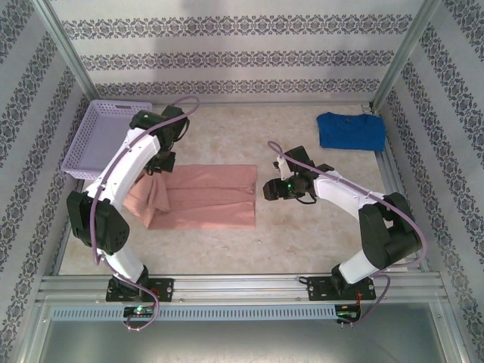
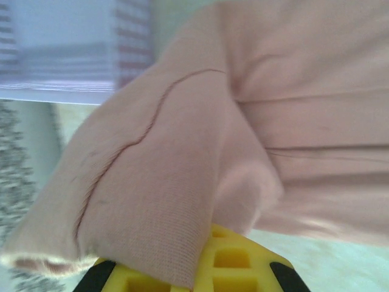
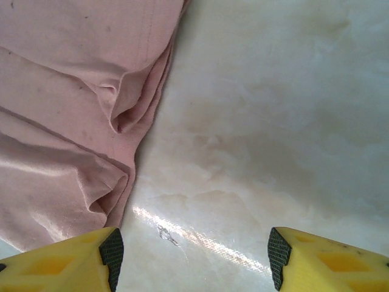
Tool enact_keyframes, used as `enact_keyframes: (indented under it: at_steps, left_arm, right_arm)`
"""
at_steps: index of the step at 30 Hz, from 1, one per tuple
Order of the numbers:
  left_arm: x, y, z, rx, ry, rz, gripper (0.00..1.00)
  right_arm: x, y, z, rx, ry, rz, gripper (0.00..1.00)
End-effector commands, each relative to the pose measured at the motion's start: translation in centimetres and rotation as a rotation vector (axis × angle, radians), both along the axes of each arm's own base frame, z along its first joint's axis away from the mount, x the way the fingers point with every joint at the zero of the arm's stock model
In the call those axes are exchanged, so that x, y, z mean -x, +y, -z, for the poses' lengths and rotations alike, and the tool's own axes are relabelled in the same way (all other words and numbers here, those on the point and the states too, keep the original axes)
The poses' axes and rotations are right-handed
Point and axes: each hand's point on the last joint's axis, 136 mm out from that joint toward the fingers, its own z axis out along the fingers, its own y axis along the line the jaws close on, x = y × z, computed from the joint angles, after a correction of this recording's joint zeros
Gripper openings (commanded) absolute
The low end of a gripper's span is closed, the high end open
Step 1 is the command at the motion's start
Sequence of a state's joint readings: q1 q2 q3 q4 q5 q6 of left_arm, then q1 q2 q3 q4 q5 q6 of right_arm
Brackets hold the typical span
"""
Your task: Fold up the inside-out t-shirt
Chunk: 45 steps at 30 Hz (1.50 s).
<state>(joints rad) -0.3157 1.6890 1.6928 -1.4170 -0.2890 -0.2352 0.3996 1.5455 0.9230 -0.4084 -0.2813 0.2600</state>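
The lilac basket (image 1: 106, 136) sits on the desk (image 1: 302, 246) at the far left corner, against the frame rail; its mesh floor shows bare from above.

To the right of the basket and nearer the arms, the pink t-shirt (image 1: 204, 195) lies flat as a long band. Its near and right edges are fairly straight, and its left end is bunched and raised off the desk. Far to the right of the basket, along the same far edge, a blue t-shirt (image 1: 350, 130) lies in the other corner, well apart from the pink one. Bare desk runs between the two shirts and along the whole near side in front of the arm bases.

The left tool (image 1: 156, 172) hangs just right of the basket's near corner, pressed together on the raised left end of the pink t-shirt. In the left wrist view the cloth drapes over its yellow fingers (image 2: 234, 264).

The right tool (image 3: 191, 255) is well right of the basket, fingers spread and holding nothing. It is over bare desk just beside the shirt's folded right edge.
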Motion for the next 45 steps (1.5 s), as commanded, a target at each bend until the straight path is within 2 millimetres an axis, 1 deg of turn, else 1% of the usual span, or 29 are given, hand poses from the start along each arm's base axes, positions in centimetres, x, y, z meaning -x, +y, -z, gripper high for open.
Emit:
enact_keyframes:
  at_steps: [1, 2, 5, 8, 13, 18, 21, 24, 27, 30, 33, 36, 37, 40, 43, 45]
  left_arm:
    - [0.3, -5.7, 0.6, 0.265, 0.015, -0.005, 0.00]
    - [0.2, -6.6, 0.9, 0.290, 0.017, 0.000, 0.00]
    - [-0.3, -10.3, 1.7, 0.402, 0.037, 0.034, 0.00]
    - [-0.6, -13.3, 2.4, 0.484, 0.060, 0.055, 0.00]
    - [-0.9, -15.9, 3.4, 0.523, 0.094, 0.071, 0.00]
    - [-1.2, -17.6, 2.8, 0.583, 0.091, 0.072, 0.00]
    - [-1.0, -18.1, 2.6, 0.609, 0.109, 0.071, 0.00]
    - [-0.8, -17.5, 1.9, 0.580, 0.105, 0.073, 0.00]
    - [-0.7, -17.0, 0.9, 0.560, 0.088, 0.082, 0.00]
    - [-0.7, -16.7, 0.5, 0.548, 0.079, 0.089, 0.00]
    - [-0.8, -16.7, 0.6, 0.548, 0.079, 0.095, 0.00]
    - [-0.7, -16.8, 0.8, 0.549, 0.082, 0.102, 0.00]
    - [-0.7, -16.7, 0.8, 0.548, 0.083, 0.102, 0.00]
    - [-0.7, -16.7, 0.5, 0.552, 0.074, 0.104, 0.00]
    - [-0.7, -16.9, 0.1, 0.566, 0.065, 0.108, 0.00]
    - [-0.7, -17.1, -0.2, 0.578, 0.060, 0.111, 0.00]
  right_arm:
    - [0.1, -0.2, -0.1, -0.024, 0.026, 0.017, 0.66]
    - [0.1, -0.3, -0.1, -0.026, 0.026, 0.019, 0.66]
    - [0.2, -0.4, -0.2, -0.027, 0.026, 0.024, 0.66]
    - [0.3, -0.5, -0.3, -0.030, 0.026, 0.027, 0.66]
    - [0.6, -0.8, -0.4, -0.028, 0.021, 0.038, 0.66]
    - [1.0, -0.9, -0.1, -0.033, 0.033, 0.041, 0.66]
    - [1.1, -0.9, -0.1, -0.031, 0.036, 0.040, 0.66]
    - [1.1, -0.9, -0.1, -0.032, 0.034, 0.040, 0.66]
    - [1.2, -0.6, 0.6, -0.042, 0.060, 0.041, 0.65]
    - [1.1, 0.2, 1.4, -0.073, 0.092, 0.036, 0.60]
    - [0.7, 1.0, 2.3, -0.083, 0.118, 0.032, 0.53]
    - [0.4, 1.9, 3.3, -0.081, 0.145, 0.030, 0.49]
    - [0.3, 2.1, 3.7, -0.076, 0.158, 0.031, 0.47]
    - [0.5, 2.2, 4.9, -0.038, 0.189, 0.043, 0.38]
    - [0.9, 1.9, 6.2, 0.011, 0.218, 0.053, 0.34]
    - [1.2, 1.9, 6.6, 0.018, 0.231, 0.059, 0.32]
